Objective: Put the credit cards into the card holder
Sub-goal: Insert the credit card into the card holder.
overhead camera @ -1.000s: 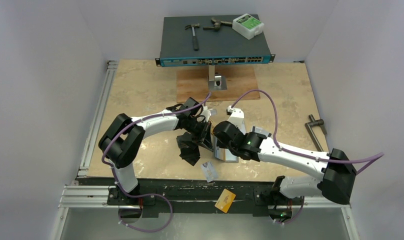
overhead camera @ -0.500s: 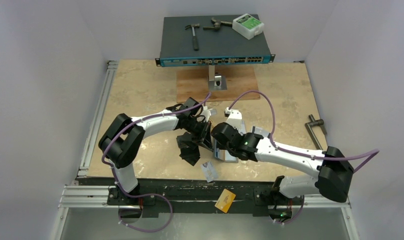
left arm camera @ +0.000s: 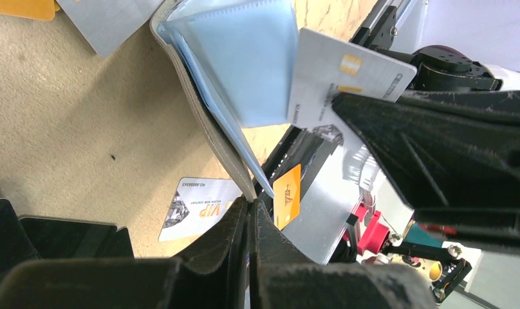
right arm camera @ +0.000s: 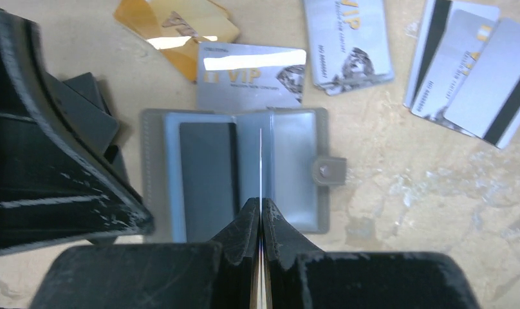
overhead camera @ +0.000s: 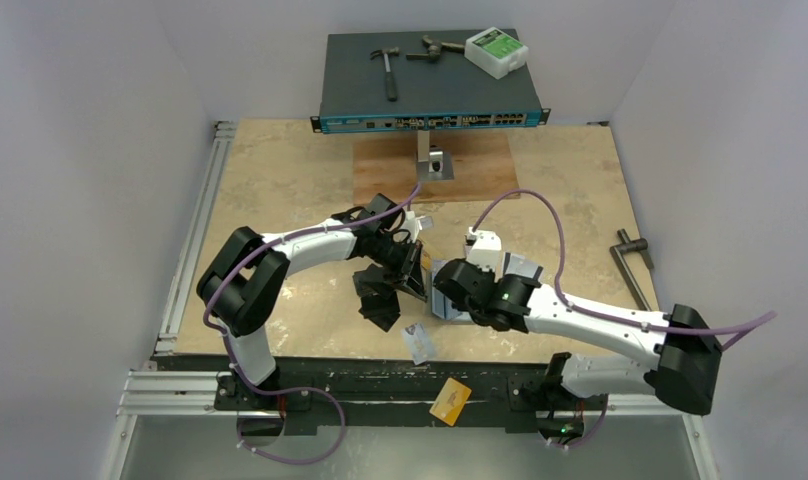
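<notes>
card holder [right arm camera: 296,164]: flat grey, round snap | silver card [left arm camera: 338,80]: thin rectangle

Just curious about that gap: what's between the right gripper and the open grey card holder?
A silver-grey credit card, pinched in the right gripper; the right wrist view shows it edge-on, a thin pale line over the open card holder.
</notes>
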Controlling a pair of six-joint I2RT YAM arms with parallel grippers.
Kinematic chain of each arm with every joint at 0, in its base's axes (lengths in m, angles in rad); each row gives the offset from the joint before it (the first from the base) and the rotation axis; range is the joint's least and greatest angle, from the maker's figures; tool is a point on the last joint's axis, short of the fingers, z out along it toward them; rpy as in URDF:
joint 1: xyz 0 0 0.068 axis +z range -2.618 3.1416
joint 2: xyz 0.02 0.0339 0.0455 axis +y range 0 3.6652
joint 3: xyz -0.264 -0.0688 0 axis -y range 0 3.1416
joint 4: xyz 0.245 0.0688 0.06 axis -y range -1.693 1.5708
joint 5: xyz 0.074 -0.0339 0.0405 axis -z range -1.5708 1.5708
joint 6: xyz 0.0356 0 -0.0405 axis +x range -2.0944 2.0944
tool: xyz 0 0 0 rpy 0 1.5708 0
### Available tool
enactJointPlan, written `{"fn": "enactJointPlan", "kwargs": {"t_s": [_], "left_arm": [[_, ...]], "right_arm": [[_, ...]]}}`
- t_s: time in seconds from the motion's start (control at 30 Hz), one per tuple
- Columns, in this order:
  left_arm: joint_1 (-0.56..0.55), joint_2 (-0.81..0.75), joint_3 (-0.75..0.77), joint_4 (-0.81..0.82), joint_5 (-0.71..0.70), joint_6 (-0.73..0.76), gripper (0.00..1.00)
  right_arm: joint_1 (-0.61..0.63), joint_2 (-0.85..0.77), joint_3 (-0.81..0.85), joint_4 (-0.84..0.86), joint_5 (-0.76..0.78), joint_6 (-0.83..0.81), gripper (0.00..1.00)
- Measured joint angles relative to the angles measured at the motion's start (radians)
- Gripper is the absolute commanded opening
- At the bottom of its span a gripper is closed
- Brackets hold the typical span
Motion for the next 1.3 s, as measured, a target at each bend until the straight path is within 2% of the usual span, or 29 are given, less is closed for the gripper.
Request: {"fn": "enactJointPlan", "kwargs": {"t_s": [0.2,0.6,0.83,1.0,1.1,1.17,1.23,1.3], "left_arm": [[0.000,0.000,0.000,0.000,0.003,0.000,0.00],[0.010,0.000,0.000,-0.010,-0.001,0.021,0.00],[0.026,0.012,0.000,-0.061,-0.061,0.085,0.25],[0.039,0.033,0.000,-0.085,-0.097,0.106,0.31],[0.043,0.034,0.000,-0.089,-0.102,0.113,0.31],[0.047,0.034,0.000,-0.089,-0.103,0.113,0.27],[0.052,0.034,0.000,-0.089,-0.103,0.113,0.20],[0.055,0.034,0.000,-0.089,-0.102,0.111,0.07]], "right_arm": [[-0.002,-0.114,-0.073,-0.075,0.024,0.042,0.00],[-0.002,-0.102,-0.105,-0.037,0.014,0.032,0.00],[-0.075,-0.270,-0.207,0.229,-0.095,-0.051,0.00],[-0.132,-0.215,-0.270,0.380,-0.204,-0.088,0.00],[-0.140,-0.161,-0.294,0.448,-0.257,-0.100,0.00],[-0.143,-0.146,-0.309,0.476,-0.281,-0.105,0.00],[-0.154,-0.147,-0.318,0.488,-0.299,-0.109,0.00],[-0.167,-0.159,-0.317,0.497,-0.302,-0.117,0.00]]}}
